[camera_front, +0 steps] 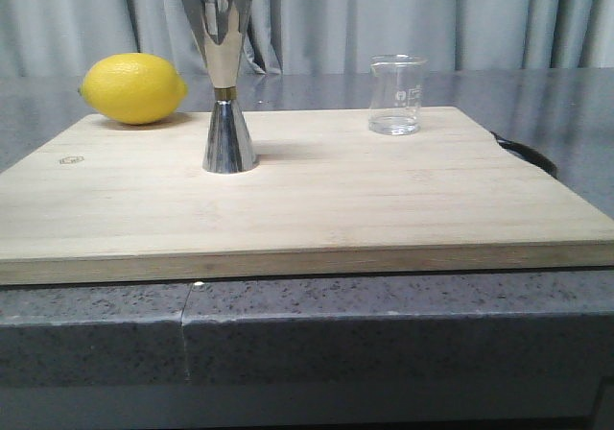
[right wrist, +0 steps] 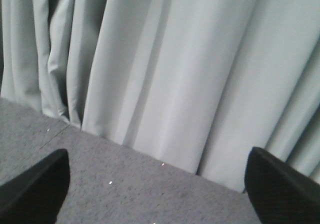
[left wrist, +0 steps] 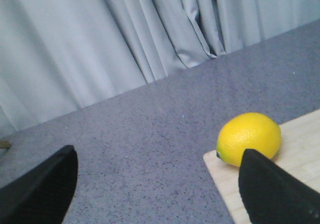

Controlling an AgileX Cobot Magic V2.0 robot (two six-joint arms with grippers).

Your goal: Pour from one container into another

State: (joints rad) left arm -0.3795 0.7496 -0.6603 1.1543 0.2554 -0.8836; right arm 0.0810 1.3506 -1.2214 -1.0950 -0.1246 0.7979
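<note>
A small clear glass beaker (camera_front: pixel 397 95) with white marks stands upright near the back right of the wooden board (camera_front: pixel 307 200). The tall steel hourglass jigger (camera_front: pixel 225 83) stands upright left of centre on the same board. Neither arm shows in the front view. My left gripper (left wrist: pixel 160 184) is open over the grey counter beside the board's left end, with nothing between its fingers. My right gripper (right wrist: pixel 157 184) is open too, facing the curtain over bare counter. Beaker and jigger are out of both wrist views.
A yellow lemon (camera_front: pixel 133 87) lies at the board's back left corner, and the lemon (left wrist: pixel 249 138) sits just beyond one left finger (left wrist: pixel 272 189). A black object (camera_front: pixel 526 153) pokes out behind the board's right edge. Grey curtain (camera_front: pixel 384 17) closes off the back.
</note>
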